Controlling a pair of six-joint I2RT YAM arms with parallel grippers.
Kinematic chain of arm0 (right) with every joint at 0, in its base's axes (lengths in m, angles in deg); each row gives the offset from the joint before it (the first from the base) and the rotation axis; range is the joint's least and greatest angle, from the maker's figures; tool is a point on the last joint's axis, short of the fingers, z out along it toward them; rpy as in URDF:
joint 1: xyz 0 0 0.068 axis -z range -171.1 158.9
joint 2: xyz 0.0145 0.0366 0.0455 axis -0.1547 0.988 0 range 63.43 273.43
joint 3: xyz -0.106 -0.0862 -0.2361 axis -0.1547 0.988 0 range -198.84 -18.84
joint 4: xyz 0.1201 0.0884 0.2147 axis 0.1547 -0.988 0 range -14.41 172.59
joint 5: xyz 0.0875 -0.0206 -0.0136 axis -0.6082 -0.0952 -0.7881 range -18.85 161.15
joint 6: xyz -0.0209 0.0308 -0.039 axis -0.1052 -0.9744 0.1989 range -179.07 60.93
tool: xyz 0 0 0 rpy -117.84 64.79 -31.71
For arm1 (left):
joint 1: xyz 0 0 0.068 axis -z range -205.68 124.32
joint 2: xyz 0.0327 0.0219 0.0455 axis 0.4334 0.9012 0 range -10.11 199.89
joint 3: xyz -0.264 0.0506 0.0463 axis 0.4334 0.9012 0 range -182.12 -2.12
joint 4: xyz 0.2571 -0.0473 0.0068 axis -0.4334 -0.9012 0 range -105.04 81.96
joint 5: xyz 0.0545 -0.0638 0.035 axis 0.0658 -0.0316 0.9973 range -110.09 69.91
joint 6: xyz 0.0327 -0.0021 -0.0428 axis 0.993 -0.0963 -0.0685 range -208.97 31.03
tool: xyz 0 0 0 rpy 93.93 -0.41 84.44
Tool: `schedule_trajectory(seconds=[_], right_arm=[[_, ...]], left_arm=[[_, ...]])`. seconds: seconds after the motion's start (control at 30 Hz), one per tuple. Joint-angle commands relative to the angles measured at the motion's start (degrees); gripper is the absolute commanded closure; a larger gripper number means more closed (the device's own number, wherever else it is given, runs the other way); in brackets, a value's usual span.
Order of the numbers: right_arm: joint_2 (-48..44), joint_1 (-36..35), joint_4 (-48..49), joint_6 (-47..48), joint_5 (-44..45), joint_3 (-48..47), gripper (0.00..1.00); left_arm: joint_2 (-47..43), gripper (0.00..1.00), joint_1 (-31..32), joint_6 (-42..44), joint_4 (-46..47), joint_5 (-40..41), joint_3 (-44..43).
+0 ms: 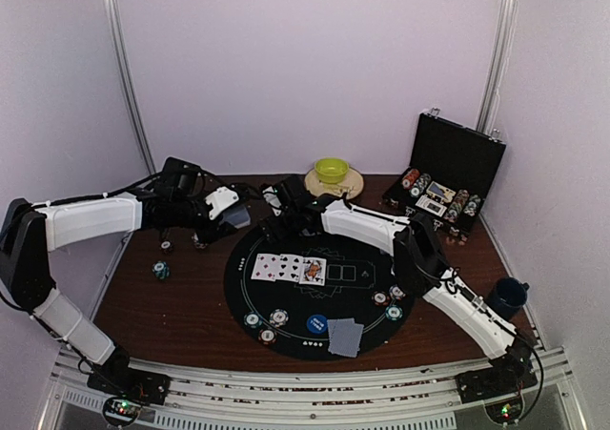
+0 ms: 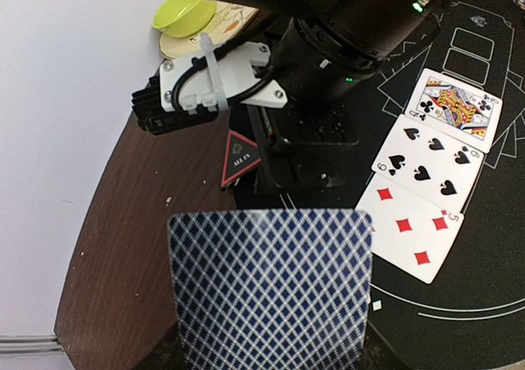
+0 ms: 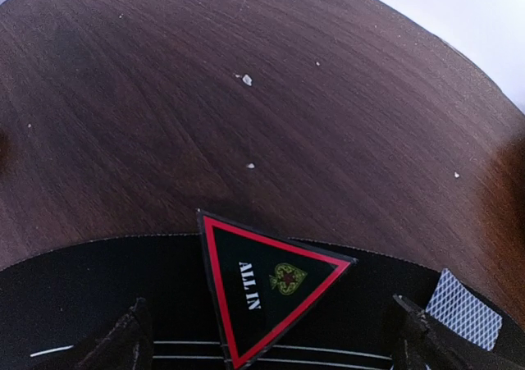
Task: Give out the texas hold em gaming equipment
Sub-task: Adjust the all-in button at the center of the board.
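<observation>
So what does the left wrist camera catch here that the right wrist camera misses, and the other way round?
Only the left wrist view: three face-up cards in a row on the black mat, and the green bowl on its plate. Only the right wrist view: the right tool from behind its own fingers, open, with the red ALL IN triangle between them. Both: that triangle at the mat's edge, the wooden table, and the lattice-backed card that the left tool grips, only its corner in the right wrist view.
</observation>
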Motion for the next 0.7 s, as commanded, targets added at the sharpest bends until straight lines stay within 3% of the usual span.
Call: schedule_trajectory(seconds=[0.0,0.2,0.37,0.67], right_arm=[[2.28,-0.3,0.97,-2.01,-2.45,-3.48,0.0],[2.65,-0.33,0.58,-2.53,-4.98,-4.02,0.0],[2.56,-0.45,0.47,-3.51,-6.13,-3.57,0.07],[3.35,-0.82,-0.49,-7.07,-15.69,-2.24,0.13]], left_arm=[[0.21,0.46,-0.42,0.49,2.14,-0.26,-0.17],[-0.49,0.46,-0.43,0.42,2.11,-0.43,-0.08],[-1.01,0.46,-0.42,0.32,2.06,-0.68,-0.11],[-2.01,0.46,-0.49,0.14,1.98,-0.75,0.19]])
